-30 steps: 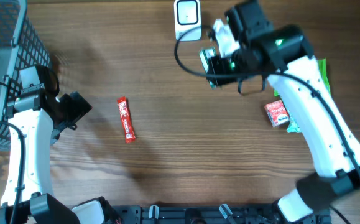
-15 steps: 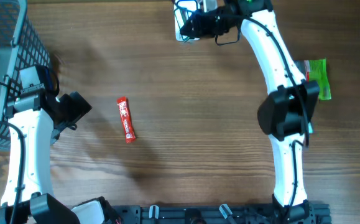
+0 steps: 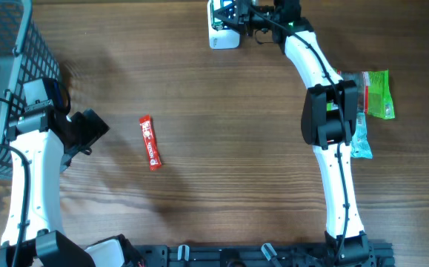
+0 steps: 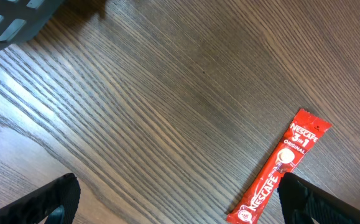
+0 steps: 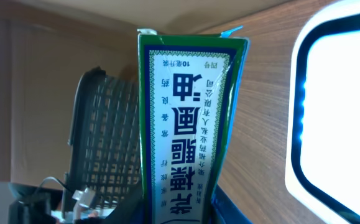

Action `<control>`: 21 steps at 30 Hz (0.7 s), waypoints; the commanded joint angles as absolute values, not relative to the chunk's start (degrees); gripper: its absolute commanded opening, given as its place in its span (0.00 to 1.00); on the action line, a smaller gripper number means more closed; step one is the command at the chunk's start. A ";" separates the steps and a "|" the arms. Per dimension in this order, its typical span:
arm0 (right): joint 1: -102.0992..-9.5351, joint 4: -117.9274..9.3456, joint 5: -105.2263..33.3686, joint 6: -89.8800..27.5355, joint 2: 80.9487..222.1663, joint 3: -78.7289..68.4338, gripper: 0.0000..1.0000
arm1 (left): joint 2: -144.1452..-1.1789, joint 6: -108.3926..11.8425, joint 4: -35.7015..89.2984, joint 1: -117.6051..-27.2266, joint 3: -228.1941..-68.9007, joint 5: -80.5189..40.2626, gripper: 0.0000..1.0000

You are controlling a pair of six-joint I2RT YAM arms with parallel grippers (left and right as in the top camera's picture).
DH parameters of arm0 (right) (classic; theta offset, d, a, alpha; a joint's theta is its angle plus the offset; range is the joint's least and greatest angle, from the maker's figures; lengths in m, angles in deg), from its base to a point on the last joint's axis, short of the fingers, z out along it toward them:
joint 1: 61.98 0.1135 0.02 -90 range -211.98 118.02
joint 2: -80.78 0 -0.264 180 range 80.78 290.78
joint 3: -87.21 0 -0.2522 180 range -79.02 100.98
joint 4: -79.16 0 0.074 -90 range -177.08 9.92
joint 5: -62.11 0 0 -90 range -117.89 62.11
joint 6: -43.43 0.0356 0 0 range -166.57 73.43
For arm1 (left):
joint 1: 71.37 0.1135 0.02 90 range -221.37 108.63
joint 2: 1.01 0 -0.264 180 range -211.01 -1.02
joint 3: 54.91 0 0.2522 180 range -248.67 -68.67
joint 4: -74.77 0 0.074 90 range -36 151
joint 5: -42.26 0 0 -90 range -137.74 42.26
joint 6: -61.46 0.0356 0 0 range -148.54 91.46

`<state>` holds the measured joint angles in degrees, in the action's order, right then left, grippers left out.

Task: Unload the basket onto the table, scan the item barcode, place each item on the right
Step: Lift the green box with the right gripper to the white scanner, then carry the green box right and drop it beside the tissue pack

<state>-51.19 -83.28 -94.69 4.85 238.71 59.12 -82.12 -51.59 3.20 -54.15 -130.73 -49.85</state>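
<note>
The item is a slim green-and-white box (image 5: 189,118) printed with Chinese characters. My right gripper (image 5: 181,214) is shut on its lower end and holds it upright. Close to its right glows the white scanner (image 5: 338,106). From overhead, the right gripper (image 3: 253,13) reaches to the table's far edge, just above the scanner (image 3: 223,35), and the box itself is hard to make out there. My left gripper (image 3: 90,130) hovers open over bare wood at the left, its jaws wide apart in the left wrist view (image 4: 186,208).
A red Nescafe stick (image 3: 150,142) lies left of centre, beside the left gripper's right finger (image 4: 316,199). A grey wire basket (image 3: 7,44) fills the far left corner. A green packet (image 3: 378,93) and a pale blue packet (image 3: 361,142) lie at the right.
The right arm has swung from the right-centre of the table up to the far edge, carrying the box to the scanner. The left arm has not moved.
</note>
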 commanded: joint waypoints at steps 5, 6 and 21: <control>-51.74 -76.90 -92.35 5.92 239.70 60.13 0.28 | -81.48 -52.13 3.20 -53.83 -130.58 -50.20 1.00; -51.98 -76.90 -93.45 5.92 239.70 60.13 0.28 | -81.48 -52.13 3.20 -53.83 -130.58 -50.20 1.00; -53.80 -28.45 -90.95 -38.65 216.64 60.13 0.25 | -81.48 -52.13 3.18 -53.83 -130.58 -50.20 1.00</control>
